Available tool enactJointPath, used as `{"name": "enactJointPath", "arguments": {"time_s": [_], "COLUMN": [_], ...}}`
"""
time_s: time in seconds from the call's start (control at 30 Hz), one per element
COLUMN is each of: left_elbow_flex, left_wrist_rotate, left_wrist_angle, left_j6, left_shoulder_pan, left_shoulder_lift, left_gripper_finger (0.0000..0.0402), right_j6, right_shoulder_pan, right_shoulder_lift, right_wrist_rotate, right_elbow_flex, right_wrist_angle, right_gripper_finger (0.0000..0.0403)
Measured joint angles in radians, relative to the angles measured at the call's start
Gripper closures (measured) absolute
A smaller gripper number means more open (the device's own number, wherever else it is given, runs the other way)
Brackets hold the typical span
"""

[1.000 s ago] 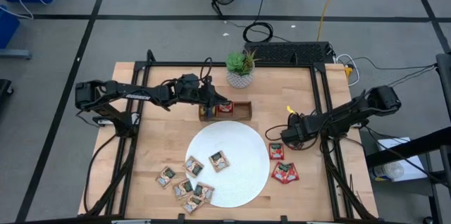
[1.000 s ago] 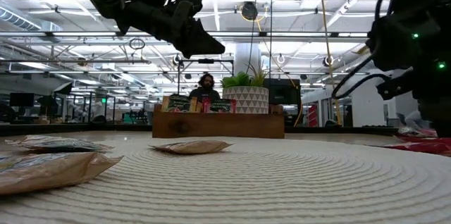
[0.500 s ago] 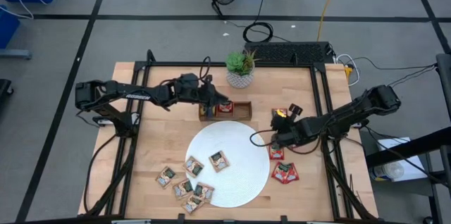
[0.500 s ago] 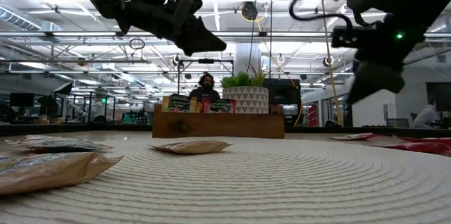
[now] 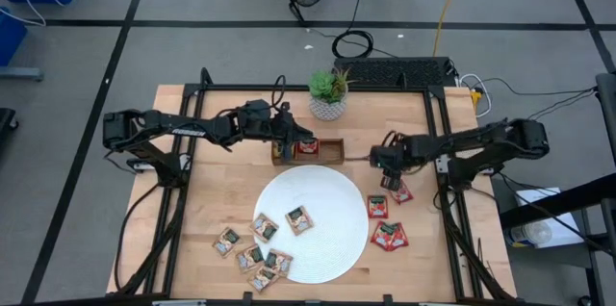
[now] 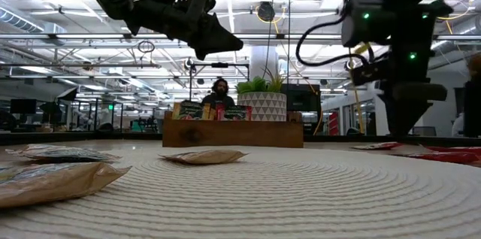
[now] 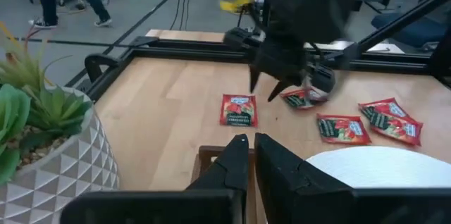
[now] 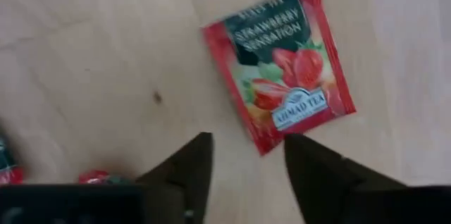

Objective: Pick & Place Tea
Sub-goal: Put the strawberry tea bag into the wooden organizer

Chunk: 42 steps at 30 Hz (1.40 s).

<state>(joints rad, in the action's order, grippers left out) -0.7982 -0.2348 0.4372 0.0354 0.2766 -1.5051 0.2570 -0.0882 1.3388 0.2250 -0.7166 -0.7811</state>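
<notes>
Right pincer parted over bare desk beside the tray

Open wood lay between plate rim and the desk's right edge; a second earlier this pincer sat nearer that edge; left pincer clenched, empty, above the tray; five red sachets right of the plate, six tan sachets at its lower left.

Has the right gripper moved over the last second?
Yes. The right gripper went from beside the plate toward the tray, above bare wood.
</notes>
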Motion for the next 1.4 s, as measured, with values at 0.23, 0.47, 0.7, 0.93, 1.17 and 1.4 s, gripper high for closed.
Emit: {"name": "enactJointPath", "arguments": {"time_s": [0.23, 0.47, 0.7, 0.93, 1.17, 1.4], "left_elbow_flex": [0.0, 0.0, 0.0, 0.0, 0.0, 0.0], "left_wrist_rotate": [0.0, 0.0, 0.0, 0.0, 0.0, 0.0], "left_wrist_angle": [-0.051, -0.067, -0.067, -0.067, -0.067, -0.067], "left_j6": [0.01, 0.051, 0.064, 0.064, 0.064, 0.064], "left_shoulder_pan": [-0.022, -0.037, -0.037, -0.037, -0.037, -0.037], "left_shoulder_lift": [0.0, 0.0, 0.0, 0.0, 0.0, 0.0], "left_gripper_finger": [0.0369, 0.0369, 0.0369, 0.0369, 0.0369, 0.0369], "right_j6": [-0.056, -0.114, -0.263, -0.263, -0.22, -0.218], "right_shoulder_pan": [-0.187, -0.294, -0.36, -0.411, -0.395, -0.373], "right_shoulder_lift": [0.0, 0.0, 0.029, 0.102, 0.103, 0.043], "right_wrist_rotate": [-0.148, -0.145, -0.151, -0.267, -0.439, -0.445], "right_elbow_flex": [0.0, 0.0, -0.001, -0.001, -0.003, 0.002], "right_wrist_angle": [0.03, 0.096, 0.212, 0.161, 0.115, 0.083], "right_gripper_finger": [0.0139, 0.0105, 0.0115, 0.0119, 0.012, 0.012]}}
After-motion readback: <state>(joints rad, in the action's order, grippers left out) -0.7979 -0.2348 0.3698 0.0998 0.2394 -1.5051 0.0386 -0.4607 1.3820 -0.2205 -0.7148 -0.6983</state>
